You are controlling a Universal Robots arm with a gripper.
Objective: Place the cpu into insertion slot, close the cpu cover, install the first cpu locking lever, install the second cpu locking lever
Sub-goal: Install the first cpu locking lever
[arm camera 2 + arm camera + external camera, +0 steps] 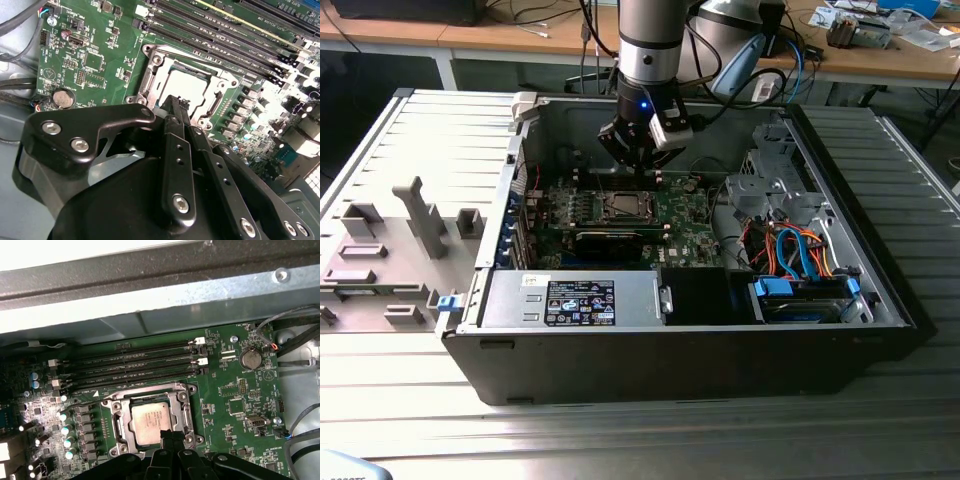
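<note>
Slatted grey metal forms the desk on which an open computer case lies on its side, with a cluttered wooden bench behind it. Nearest the exterior view, along the case's front edge, sit the power supply and a drive bay with orange and blue cables. Beyond them lies the green board, and on it the insertion slot.

In both wrist views the cpu lies flat inside the slot, and the cpu cover appears folded down around it, its silvery frame bordering the chip. Whether the locking levers are latched cannot be made out.

The arm comes straight down over the far side of the case, wrist vertical. The claw hangs just above the board at the slot's far edge. Its fingers are pressed together into a narrow tip holding nothing, and that tip sits over the cover's rim.

The main risk is probably the tip slipping off the thin frame onto the chip or the small parts beside the slot and scratching them. Pressing unevenly could also leave the cover unseated, with the chip shifted on its contacts.
</note>
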